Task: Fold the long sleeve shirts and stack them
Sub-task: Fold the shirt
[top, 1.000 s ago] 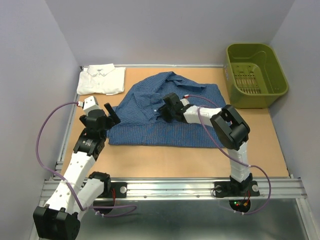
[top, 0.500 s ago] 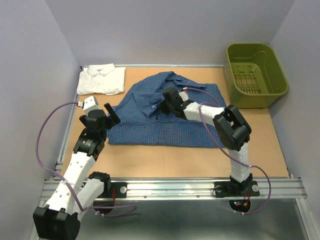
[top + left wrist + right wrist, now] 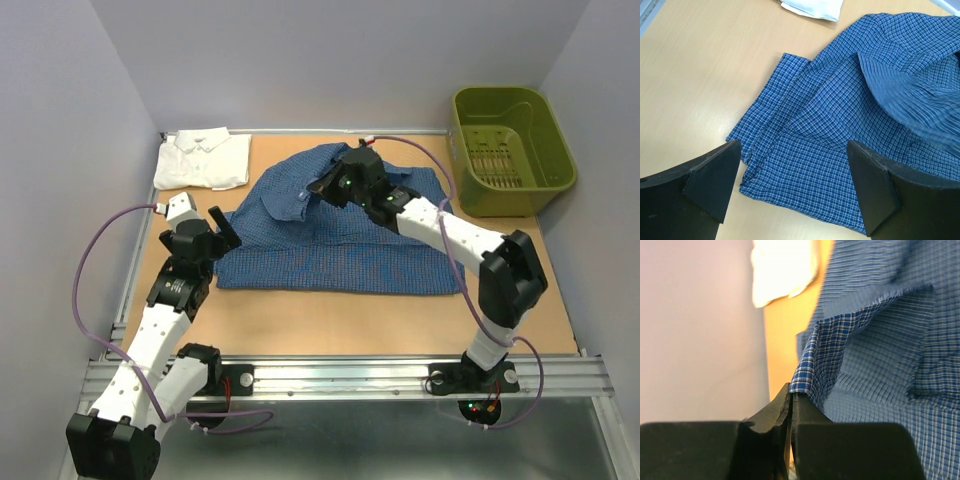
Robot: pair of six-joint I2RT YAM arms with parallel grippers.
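The dark blue checked shirt [image 3: 330, 250] lies spread across the middle of the table [image 3: 520, 300], rumpled at its far side. My right gripper [image 3: 327, 186] is shut on a fold of its edge [image 3: 812, 365] and holds that cloth lifted over the shirt's upper left part. The right wrist view shows the cloth pinched at the tips of my right gripper [image 3: 791, 395]. My left gripper [image 3: 222, 226] hovers open just off the shirt's left edge. In its wrist view the left gripper [image 3: 792, 185] has the shirt's corner [image 3: 790, 165] lying below its jaws. The white shirt [image 3: 203, 160] lies folded at the back left.
An olive-green plastic basket [image 3: 545, 150] stands at the back right corner. The white shirt [image 3: 812, 7] shows at the top edge of the left wrist view. Grey walls close in the table on three sides.
My right gripper has shut on the blue shirt's cloth and carried it up and toward the back, the arm stretching out. The left arm has not moved.
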